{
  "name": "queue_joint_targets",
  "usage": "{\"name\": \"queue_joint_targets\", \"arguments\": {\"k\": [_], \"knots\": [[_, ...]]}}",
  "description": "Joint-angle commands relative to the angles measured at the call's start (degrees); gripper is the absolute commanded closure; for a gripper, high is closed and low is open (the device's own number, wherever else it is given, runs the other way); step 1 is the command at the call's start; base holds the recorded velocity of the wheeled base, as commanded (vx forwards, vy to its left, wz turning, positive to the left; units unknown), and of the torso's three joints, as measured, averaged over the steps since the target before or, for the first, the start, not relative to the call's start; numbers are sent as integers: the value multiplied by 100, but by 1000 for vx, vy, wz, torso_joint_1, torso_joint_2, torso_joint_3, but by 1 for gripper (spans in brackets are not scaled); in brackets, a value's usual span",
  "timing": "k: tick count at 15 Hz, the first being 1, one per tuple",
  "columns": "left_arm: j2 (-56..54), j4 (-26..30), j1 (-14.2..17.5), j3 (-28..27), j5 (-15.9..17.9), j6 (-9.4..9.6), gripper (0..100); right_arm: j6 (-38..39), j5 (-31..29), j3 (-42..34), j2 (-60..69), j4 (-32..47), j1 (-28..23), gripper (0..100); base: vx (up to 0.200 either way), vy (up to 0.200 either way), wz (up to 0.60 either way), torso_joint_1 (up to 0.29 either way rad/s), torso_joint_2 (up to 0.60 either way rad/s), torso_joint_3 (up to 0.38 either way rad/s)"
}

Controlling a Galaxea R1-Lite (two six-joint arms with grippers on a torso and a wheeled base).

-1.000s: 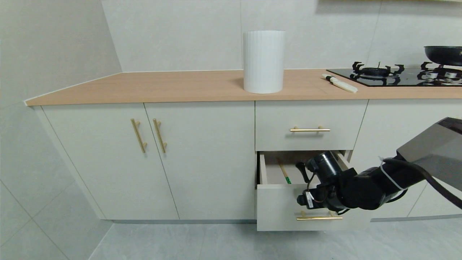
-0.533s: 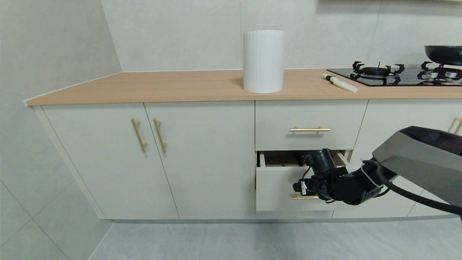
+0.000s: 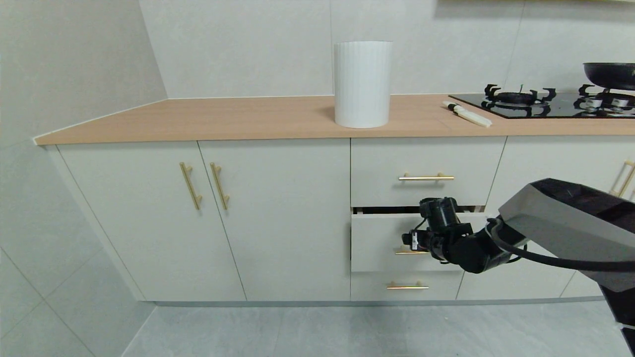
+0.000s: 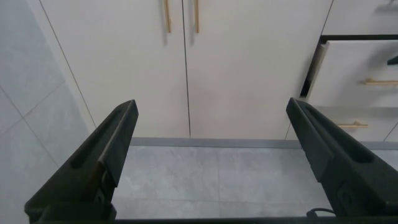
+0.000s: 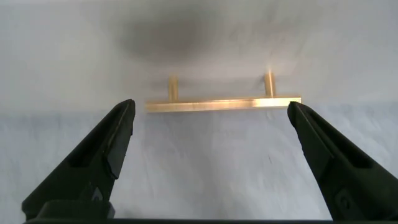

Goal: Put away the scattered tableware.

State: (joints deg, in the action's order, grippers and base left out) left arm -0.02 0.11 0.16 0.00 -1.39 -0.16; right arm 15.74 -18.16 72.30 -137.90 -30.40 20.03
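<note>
The middle drawer [image 3: 377, 243] under the counter stands only slightly ajar, with a dark slit along its top and its contents hidden. My right gripper [image 3: 414, 242] is at the drawer's front by the brass handle [image 3: 408, 252]. In the right wrist view the gripper [image 5: 210, 112] is open, with the handle [image 5: 222, 104] between the lines of its two fingers. A white-handled utensil [image 3: 466, 114] lies on the wooden counter next to the stove. My left gripper [image 4: 211, 109] is open and holds nothing, low before the cabinet doors [image 4: 186, 56].
A tall white ribbed cylinder [image 3: 362, 84] stands on the counter [image 3: 223, 119] above the drawers. A black gas stove [image 3: 545, 105] with a dark pan [image 3: 610, 74] is at the right. Grey floor [image 3: 248, 332] lies open before the cabinets.
The drawer has slid in from well open to almost shut, and my right gripper has gone in with its front. The chopsticks seen inside are now hidden.
</note>
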Motion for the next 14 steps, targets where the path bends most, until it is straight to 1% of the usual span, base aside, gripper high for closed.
{"name": "queue_joint_targets", "arguments": {"k": [1,8,14], "knots": [[2,7,2,0,-2,-2,0,-1,6,126,-132,-53,-78,0,0,0,0,0,0,0],[2,7,2,0,-2,-2,0,193,-12,768,-571,-256,-474,0,0,0,0,0,0,0],[2,-2,2,0,-2,-2,0,544,-73,1234,-853,-256,-500,0,0,0,0,0,0,0]]}}
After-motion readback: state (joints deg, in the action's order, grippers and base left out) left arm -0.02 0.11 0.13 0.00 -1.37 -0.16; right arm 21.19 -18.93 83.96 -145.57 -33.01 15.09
